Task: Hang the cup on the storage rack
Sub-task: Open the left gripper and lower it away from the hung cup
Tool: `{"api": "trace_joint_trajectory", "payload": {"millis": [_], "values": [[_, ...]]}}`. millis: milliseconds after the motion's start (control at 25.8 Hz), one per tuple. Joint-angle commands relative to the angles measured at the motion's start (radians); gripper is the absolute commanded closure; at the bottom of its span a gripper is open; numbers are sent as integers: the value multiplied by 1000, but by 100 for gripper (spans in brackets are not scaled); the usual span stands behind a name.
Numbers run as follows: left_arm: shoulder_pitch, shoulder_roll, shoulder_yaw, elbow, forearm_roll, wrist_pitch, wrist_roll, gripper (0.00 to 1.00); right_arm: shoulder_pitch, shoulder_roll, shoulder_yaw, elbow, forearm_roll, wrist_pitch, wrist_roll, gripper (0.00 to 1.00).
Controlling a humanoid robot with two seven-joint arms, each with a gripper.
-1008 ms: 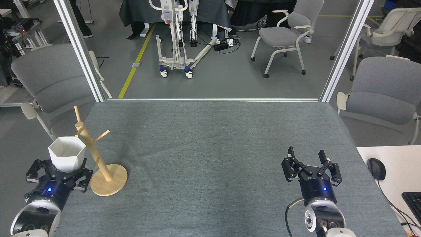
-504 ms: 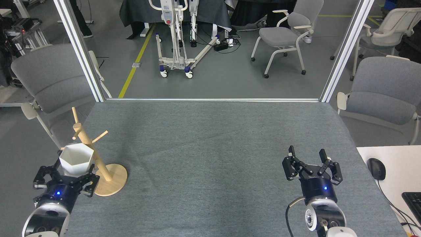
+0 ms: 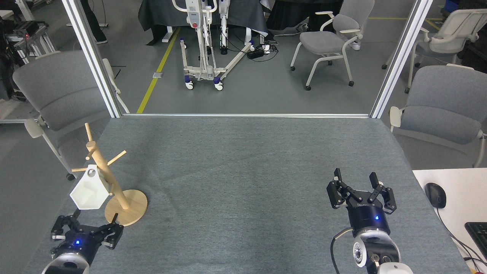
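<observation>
The white hexagonal cup (image 3: 89, 192) hangs by its loop handle on a left-pointing peg of the wooden storage rack (image 3: 110, 186), its mouth tilted down toward me. The rack stands on its round base at the table's left edge. Below the cup, my left gripper (image 3: 89, 222) is open with nothing between its fingers, clear of the cup. At the lower right my right gripper (image 3: 356, 179) stands open and empty above the table.
The grey table (image 3: 247, 171) runs between metal frame posts. Grey chairs stand at left (image 3: 57, 91) and right (image 3: 449, 102). A white desk with a mouse (image 3: 435, 195) and keyboard (image 3: 477, 232) adjoins the right edge.
My left gripper has let go of the cup and drawn back down toward me. The cup dropped from upright in the gripper to hanging tilted on the peg. The right arm stayed still.
</observation>
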Motion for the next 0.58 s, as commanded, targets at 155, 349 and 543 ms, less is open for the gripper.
{"api": "trace_joint_trajectory", "payload": {"millis": [155, 349, 543], "values": [[79, -89, -2, -5, 5, -28, 126, 1, -2, 1, -1, 12, 0, 1, -3, 0], [70, -230, -80, -51, 5, -25, 186, 1, -14, 3, -1, 20, 0, 1, -5, 0], [15, -257, -284, -91, 7, 118, 183, 1, -19, 3, -3, 21, 0, 1, -5, 0]]}}
